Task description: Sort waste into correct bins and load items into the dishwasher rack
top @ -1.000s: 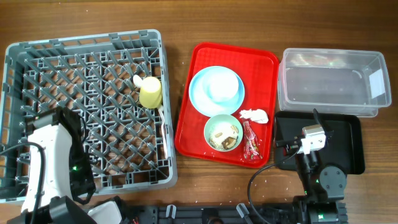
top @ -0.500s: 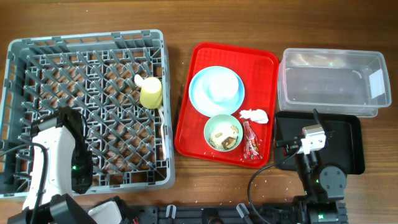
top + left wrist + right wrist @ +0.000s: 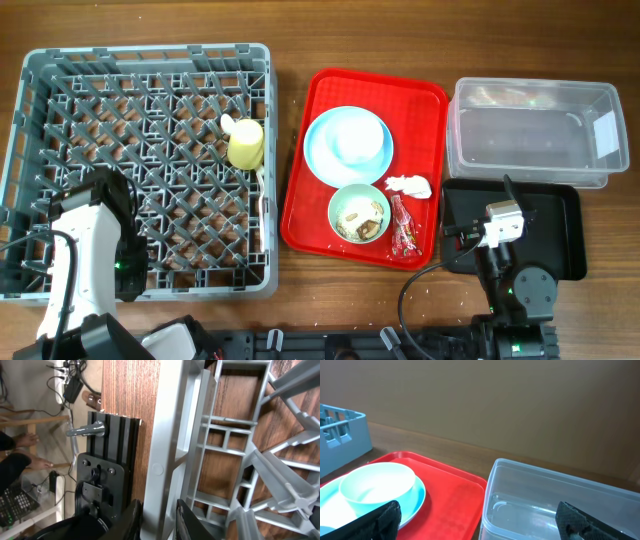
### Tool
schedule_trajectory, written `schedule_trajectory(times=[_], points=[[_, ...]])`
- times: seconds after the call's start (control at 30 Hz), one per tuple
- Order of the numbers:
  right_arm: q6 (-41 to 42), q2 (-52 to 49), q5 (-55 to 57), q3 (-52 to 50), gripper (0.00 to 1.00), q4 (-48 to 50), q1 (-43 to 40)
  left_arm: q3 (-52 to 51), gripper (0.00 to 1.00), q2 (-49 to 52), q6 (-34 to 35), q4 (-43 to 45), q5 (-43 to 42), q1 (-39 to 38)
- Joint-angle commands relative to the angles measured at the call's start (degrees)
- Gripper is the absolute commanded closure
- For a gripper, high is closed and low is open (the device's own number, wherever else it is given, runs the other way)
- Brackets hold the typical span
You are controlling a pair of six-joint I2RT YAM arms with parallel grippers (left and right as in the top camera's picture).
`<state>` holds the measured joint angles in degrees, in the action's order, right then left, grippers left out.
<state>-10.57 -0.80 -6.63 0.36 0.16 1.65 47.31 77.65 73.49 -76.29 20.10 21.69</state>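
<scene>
The grey dishwasher rack lies at the left; its rim also shows in the left wrist view. My left gripper is shut on the rack's front rim. A yellow cup and white cutlery lie in the rack. On the red tray are a blue plate with a pale bowl on it, a bowl of food scraps, a white napkin and a red wrapper. My right gripper is open and empty over the black tray.
The clear tub stands behind the black tray, at the right. The right wrist view also shows the bowl, the red tray and a rack corner. Bare wood lies beyond the rack and the trays.
The rack has turned a little clockwise, with my left gripper holding its front rim. The right arm has not moved.
</scene>
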Motion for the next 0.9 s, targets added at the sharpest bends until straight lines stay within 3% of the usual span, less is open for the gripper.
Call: schedule_trajectory(times=[0.0, 0.37, 0.63, 0.87], points=[[0.0, 0.3, -0.3, -0.1, 0.0, 0.2, -0.2, 0.3, 0.78, 0.4, 0.4, 5.0, -7.2, -0.6], [0.0, 0.3, -0.3, -0.1, 0.0, 0.2, -0.2, 0.4, 0.79, 0.4, 0.2, 9.4, -7.9, -0.6], [0.0, 0.3, -0.3, -0.1, 0.0, 0.2, -0.2, 5.2, 0.79, 0.4, 0.2, 6.2, -8.5, -0.6], [0.0, 0.3, -0.3, -0.1, 0.0, 0.2, -0.2, 6.1, 0.64, 0.3, 0.2, 3.1, -6.7, -0.6]])
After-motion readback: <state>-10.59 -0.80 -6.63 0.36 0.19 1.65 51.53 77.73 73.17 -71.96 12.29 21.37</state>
